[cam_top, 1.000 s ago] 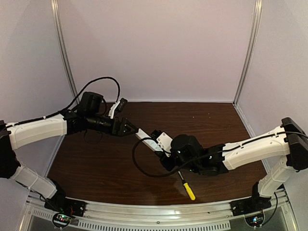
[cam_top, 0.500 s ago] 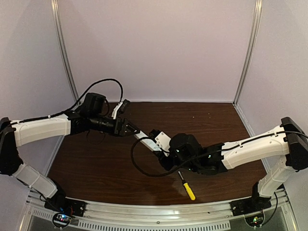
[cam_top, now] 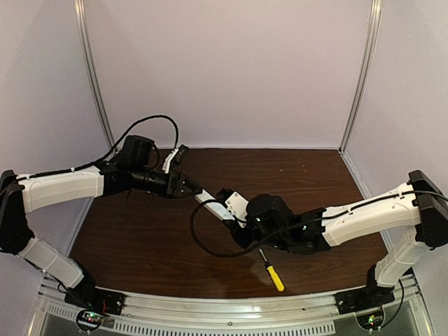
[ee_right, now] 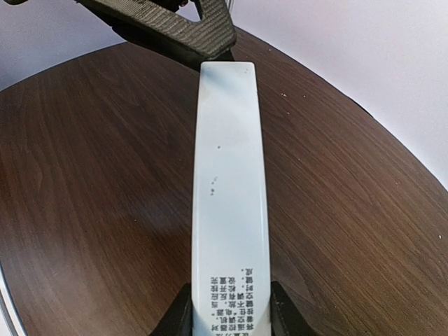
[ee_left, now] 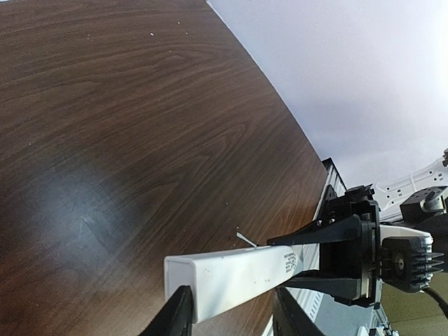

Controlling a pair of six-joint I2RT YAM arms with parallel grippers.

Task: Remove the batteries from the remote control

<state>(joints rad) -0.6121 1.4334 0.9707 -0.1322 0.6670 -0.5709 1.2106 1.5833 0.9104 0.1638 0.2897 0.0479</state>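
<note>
The remote control (cam_top: 210, 201) hung above the brown surface (cam_top: 140, 238), between both arms. The right gripper (ee_right: 227, 311) had its jaws clenched on one end. The left gripper (ee_left: 231, 315) straddled the other end; whether its jaws pressed it I cannot tell. A yellow-handled screwdriver (cam_top: 273, 273) lay nearby.

The remote control (ee_right: 229, 182) was white, with tiny black printed characters near one end and a few dark specks on its face. The table (ee_right: 84, 175) showed dark brown wood grain. The screwdriver (cam_top: 274, 275) had a yellow handle and a silvery shaft. The left gripper (cam_top: 196, 190) was black with fine ribbing. The 2 arms (cam_top: 63, 189) were white with black joints, and the walls (cam_top: 231, 70) were pale lilac.
</note>
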